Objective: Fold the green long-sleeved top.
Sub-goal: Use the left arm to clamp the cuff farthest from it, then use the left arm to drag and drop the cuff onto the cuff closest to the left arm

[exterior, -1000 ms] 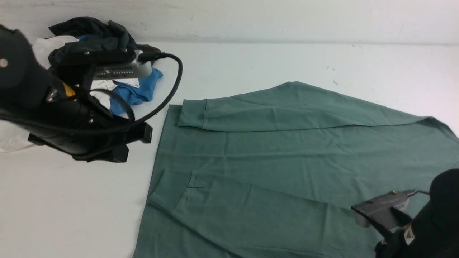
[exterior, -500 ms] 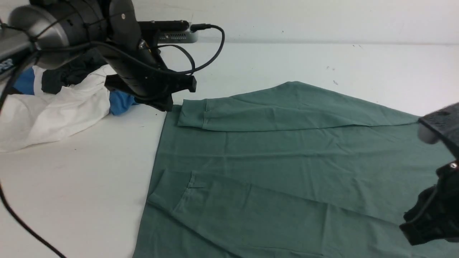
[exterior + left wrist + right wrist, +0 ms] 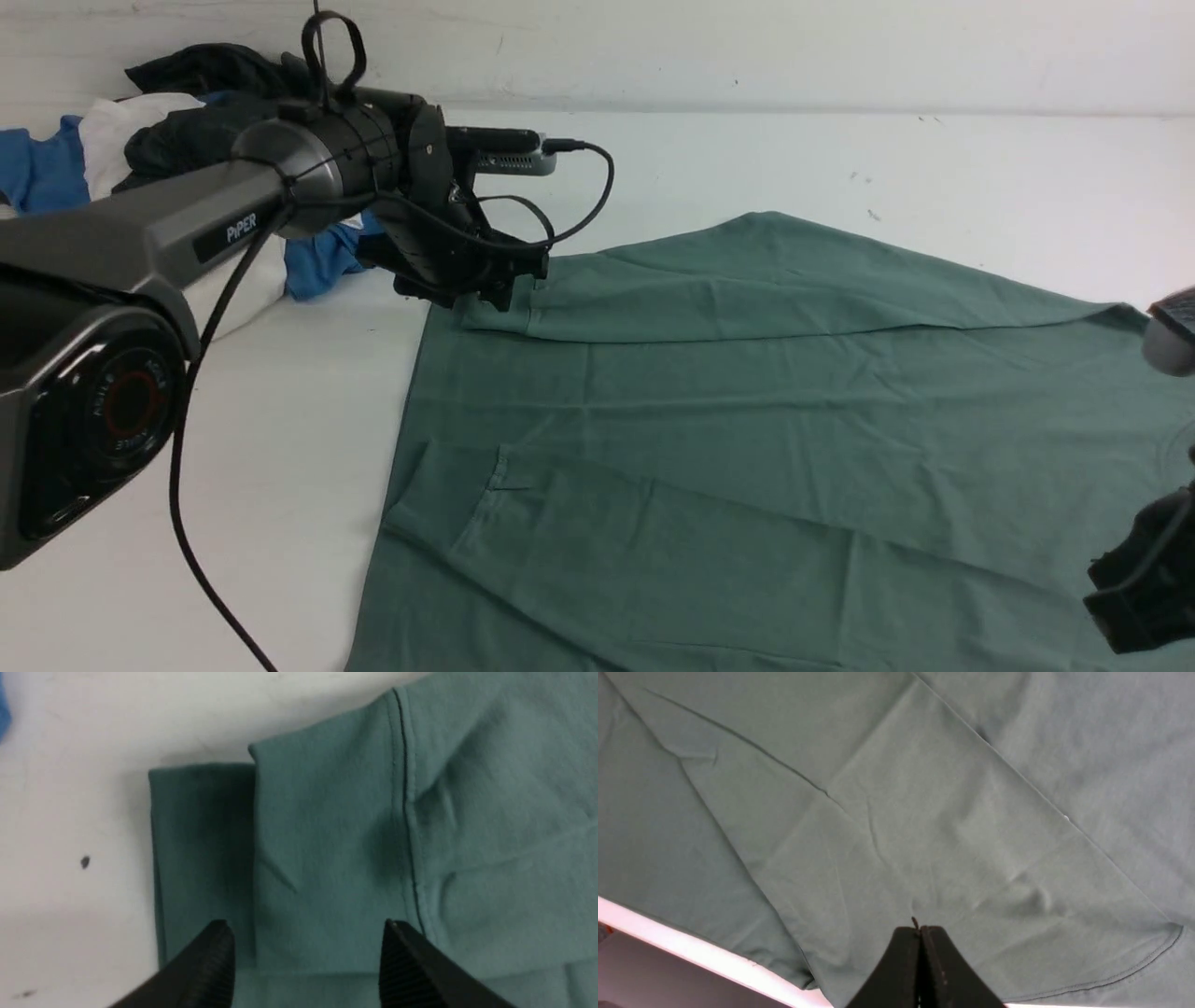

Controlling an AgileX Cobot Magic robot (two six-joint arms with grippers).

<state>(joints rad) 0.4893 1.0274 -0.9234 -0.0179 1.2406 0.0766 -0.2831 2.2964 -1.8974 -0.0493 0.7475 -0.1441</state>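
Note:
The green long-sleeved top (image 3: pixel 766 420) lies flat on the white table with both sleeves folded across its body. My left gripper (image 3: pixel 476 297) hovers at the ribbed cuff (image 3: pixel 499 303) of the far sleeve, by the top's far left corner. In the left wrist view that gripper (image 3: pixel 308 933) is open, its fingertips (image 3: pixel 219 938) straddling the cuff (image 3: pixel 322 835) with nothing held. My right gripper (image 3: pixel 920 929) is shut and empty above the near sleeve (image 3: pixel 924 826), close to the table's front edge. Only the right arm (image 3: pixel 1144 588) shows at the front view's right border.
A heap of other clothes sits at the back left by the wall: a dark charcoal garment (image 3: pixel 201 131), a white one (image 3: pixel 121 121) and a bright blue one (image 3: pixel 322 261). The left arm's cable (image 3: pixel 187 523) hangs over the bare table. The table's front edge (image 3: pixel 691 947) runs just beside the top.
My left arm has swung from the left side over to the far sleeve's cuff and its jaws have opened. My right arm has drawn back toward the right edge, still shut.

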